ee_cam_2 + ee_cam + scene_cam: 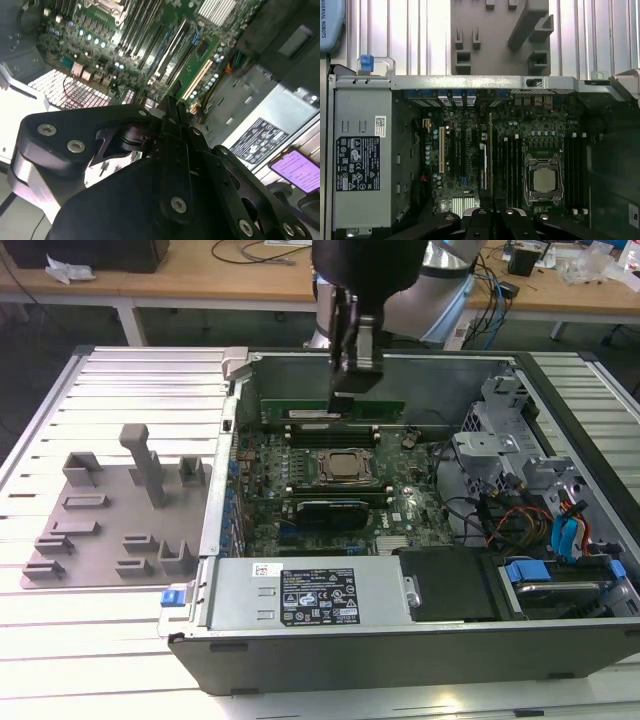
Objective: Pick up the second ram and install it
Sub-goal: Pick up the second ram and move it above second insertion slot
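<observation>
The second ram (380,408), a slim green stick, hangs level above the far side of the motherboard (400,505), beyond the silver processor (346,467). My gripper (350,395) comes down from above and is shut on the stick's middle. In the first wrist view the second ram (490,150) is seen edge-on as a thin line running out from my gripper (492,216), over the memory slots beside the processor (543,179). In the second wrist view my gripper (170,106) closes to a point above the board.
The open computer case (215,530) has a power supply (310,590) at its near side, a black card (330,510) near the processor, and drive bays and cables (540,520) at the exterior view's right. A grey tray (110,510) lies at the left on the slatted table.
</observation>
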